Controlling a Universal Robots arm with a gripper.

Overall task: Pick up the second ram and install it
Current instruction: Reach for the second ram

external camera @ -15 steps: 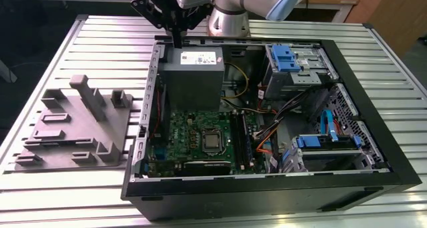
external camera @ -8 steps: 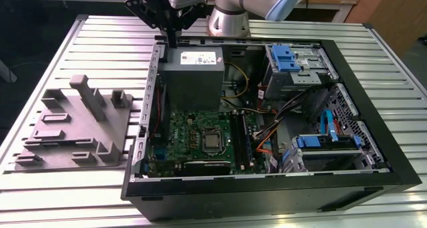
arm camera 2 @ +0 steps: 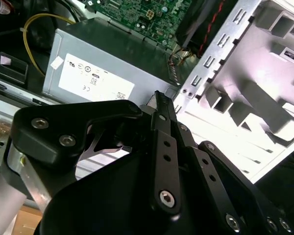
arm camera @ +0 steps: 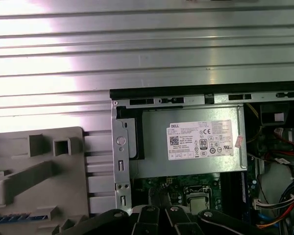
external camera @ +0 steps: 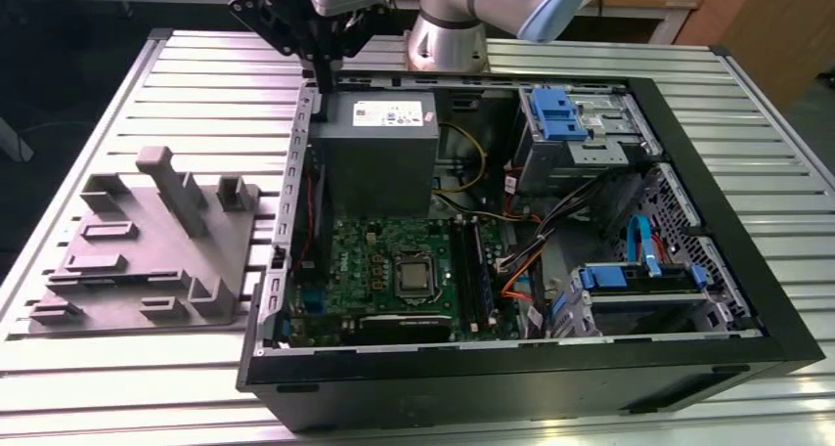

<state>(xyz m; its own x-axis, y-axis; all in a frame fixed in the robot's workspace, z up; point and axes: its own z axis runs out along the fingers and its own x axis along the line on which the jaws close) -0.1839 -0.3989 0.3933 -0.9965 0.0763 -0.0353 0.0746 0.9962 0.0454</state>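
In the exterior view the gripper (external camera: 320,66) is seen poised above the back corner of the open computer case (external camera: 522,382), at about 11 o'clock from the power supply (external camera: 378,138). Its fingers are drawn together to a point, and nothing is seen clamped between them. In the second wrist view the fingertips (arm camera 2: 159,105) meet just above the power supply's edge.

The second ram (arm camera: 17,216) is judged to be the row of dark blue segments seated in the grey fixture (external camera: 131,270), as caught in the first wrist view, though this cannot be made certain. The fixture lies on the slatted table (external camera: 196,65) at 9 o'clock from the case.

The long memory slots (external camera: 463,270) are found at 3 o'clock from the processor socket (external camera: 415,275) on the green motherboard (external camera: 366,255). Whether one is already filled cannot be told.

By this reading the pick-up is not yet made, and both grasp and installation are left to be done.
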